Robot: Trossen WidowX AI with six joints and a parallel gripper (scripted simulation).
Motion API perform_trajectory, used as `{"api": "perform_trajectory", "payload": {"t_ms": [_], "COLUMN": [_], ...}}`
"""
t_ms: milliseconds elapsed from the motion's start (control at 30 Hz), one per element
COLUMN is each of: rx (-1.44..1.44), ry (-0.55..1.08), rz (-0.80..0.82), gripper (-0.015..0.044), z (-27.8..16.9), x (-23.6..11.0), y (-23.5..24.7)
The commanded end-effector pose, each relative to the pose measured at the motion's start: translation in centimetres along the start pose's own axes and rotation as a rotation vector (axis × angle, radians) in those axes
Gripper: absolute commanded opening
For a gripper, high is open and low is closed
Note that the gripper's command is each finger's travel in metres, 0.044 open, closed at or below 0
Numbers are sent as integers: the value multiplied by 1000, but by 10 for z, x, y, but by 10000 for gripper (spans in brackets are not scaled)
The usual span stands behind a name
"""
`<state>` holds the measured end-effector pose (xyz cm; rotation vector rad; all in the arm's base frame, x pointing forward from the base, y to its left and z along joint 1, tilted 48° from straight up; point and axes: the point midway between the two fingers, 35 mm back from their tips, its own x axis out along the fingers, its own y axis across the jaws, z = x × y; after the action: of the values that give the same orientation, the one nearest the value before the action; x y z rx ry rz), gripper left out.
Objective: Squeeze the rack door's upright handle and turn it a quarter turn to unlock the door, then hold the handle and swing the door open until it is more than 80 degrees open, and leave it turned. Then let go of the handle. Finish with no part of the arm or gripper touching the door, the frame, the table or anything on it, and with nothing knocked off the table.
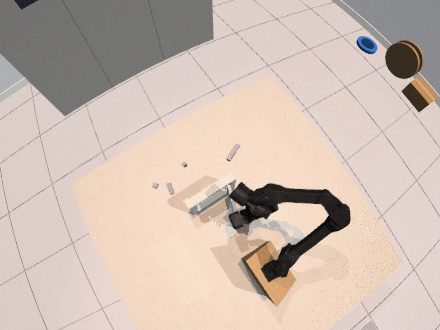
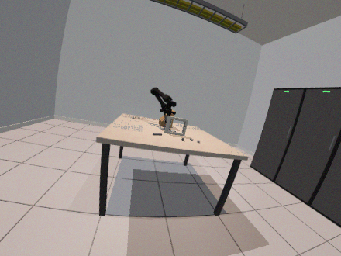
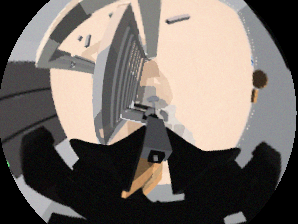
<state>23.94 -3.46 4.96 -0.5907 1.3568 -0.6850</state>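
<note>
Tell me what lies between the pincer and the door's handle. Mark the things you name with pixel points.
Nothing: the wrist view shows the pincer (image 1: 240,206) (image 2: 168,112) (image 3: 154,128) closed on the handle (image 3: 160,142), leaving no gap.

The arm (image 1: 305,196) (image 2: 162,95) looks like matt black plastic or metal. Below it, at lower centre of the top view, a block (image 1: 281,289) shows smooth, wood-like brown faces. The slatted door (image 3: 112,75), left of centre in the wrist view, looks like dull grey metal. The tabletop (image 1: 150,260) (image 2: 170,144) appears pale and matt.
</note>
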Motion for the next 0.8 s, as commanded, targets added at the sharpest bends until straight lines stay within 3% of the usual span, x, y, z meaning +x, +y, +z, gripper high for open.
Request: {"api": "perform_trajectory", "payload": {"t_ms": [0,767], "rx": [-55,-347], "ry": [-4,-4], "rz": [-2,-5], "gripper": [14,14], "z": [2,18], "x": [0,0], "y": [-6,-47]}}
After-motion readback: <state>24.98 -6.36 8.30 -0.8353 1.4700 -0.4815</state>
